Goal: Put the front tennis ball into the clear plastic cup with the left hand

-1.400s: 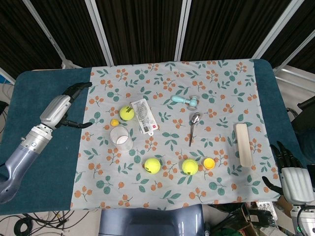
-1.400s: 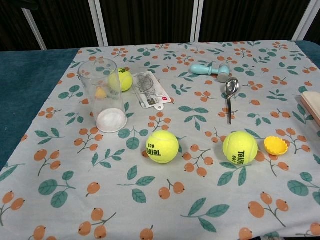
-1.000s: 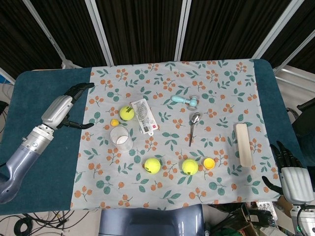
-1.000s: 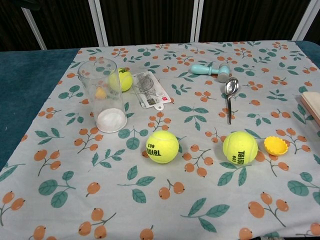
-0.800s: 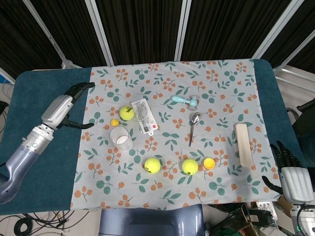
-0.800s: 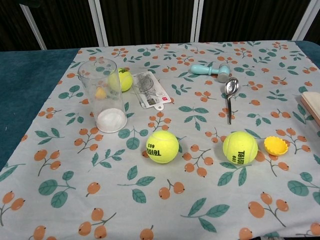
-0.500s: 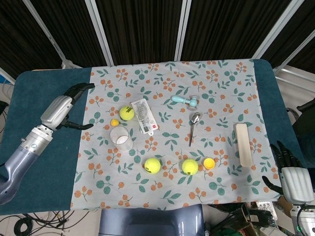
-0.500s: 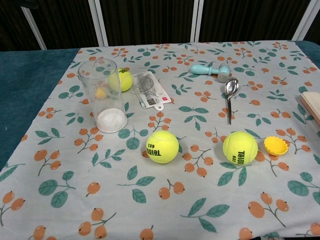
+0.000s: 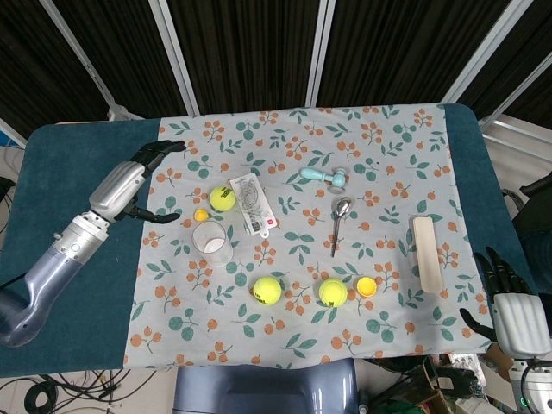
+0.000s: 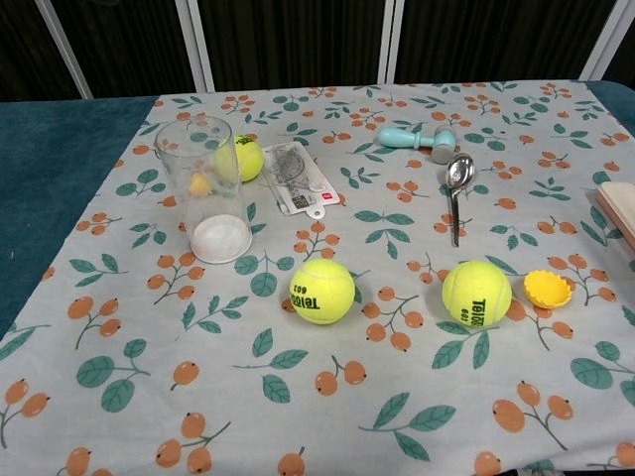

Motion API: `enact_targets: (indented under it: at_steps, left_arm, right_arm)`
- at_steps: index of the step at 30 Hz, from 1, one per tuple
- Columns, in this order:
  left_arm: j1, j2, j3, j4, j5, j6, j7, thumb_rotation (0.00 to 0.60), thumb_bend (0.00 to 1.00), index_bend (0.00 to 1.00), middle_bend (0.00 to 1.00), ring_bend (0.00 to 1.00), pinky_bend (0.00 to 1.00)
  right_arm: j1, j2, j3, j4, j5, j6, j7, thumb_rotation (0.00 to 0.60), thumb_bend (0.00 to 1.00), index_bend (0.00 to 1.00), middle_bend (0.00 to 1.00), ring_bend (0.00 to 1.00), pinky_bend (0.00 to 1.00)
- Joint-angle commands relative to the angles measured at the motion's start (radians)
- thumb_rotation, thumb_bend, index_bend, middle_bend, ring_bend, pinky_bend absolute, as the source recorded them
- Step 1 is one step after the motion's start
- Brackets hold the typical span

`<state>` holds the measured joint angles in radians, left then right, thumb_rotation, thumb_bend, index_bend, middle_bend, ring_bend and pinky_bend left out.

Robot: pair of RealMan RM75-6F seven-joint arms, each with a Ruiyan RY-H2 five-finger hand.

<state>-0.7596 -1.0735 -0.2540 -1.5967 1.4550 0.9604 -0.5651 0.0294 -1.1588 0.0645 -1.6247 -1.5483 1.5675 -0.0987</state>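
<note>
Left hand (image 9: 138, 184) empty, fingers spread, over the cloth's edge. Front tennis ball (image 9: 267, 290) lies to the right of it and nearer me on the surface, past the clear plastic cup (image 9: 211, 242), untouched. Likely light, felt-covered, grippy, springy; it will roll if nudged. Best wrapped from above across its widest part. Cup looks light, tippable. Right hand (image 9: 515, 317) open, idle.

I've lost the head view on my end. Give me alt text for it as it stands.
The left hand hovers open over the tablecloth's left edge, holding nothing, beyond the upright clear plastic cup. Two tennis balls lie near the front edge, a third behind the cup; the right hand rests off the table's front right corner.
</note>
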Motion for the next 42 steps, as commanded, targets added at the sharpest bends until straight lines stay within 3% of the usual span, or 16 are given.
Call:
enact_targets:
  at_steps: [1,8,16,24,42]
  left_arm:
    - [-0.032,-0.028,0.007,-0.019,0.047,-0.012,0.024,0.600,0.13,0.03,0.12,0.00,0.02]
    - [-0.087,-0.046,0.010,-0.078,0.105,-0.035,0.031,0.600,0.13,0.03,0.12,0.00,0.02]
    - [-0.164,-0.044,0.024,-0.154,0.129,-0.131,0.047,0.600,0.11,0.04,0.11,0.00,0.02]
    - [-0.224,-0.040,0.070,-0.197,0.146,-0.240,0.010,0.600,0.11,0.04,0.11,0.00,0.02]
    - [-0.281,-0.129,0.156,-0.128,0.159,-0.325,0.037,0.600,0.08,0.03,0.11,0.00,0.01]
  right_arm:
    - [0.000,0.000,0.000,0.001,0.000,0.001,-0.001,0.600,0.13,0.01,0.00,0.11,0.26]
    - [-0.002,0.003,0.002,0.006,0.007,0.001,0.006,0.600,0.13,0.02,0.00,0.11,0.26]
    - [-0.002,0.002,0.002,0.006,0.003,0.001,0.001,0.600,0.13,0.02,0.00,0.11,0.26]
    - [-0.002,-0.001,0.004,0.006,0.006,0.002,-0.004,0.600,0.13,0.01,0.00,0.11,0.26]
    - [-0.002,0.000,0.005,0.005,0.009,0.001,-0.001,0.600,0.13,0.02,0.00,0.11,0.26]
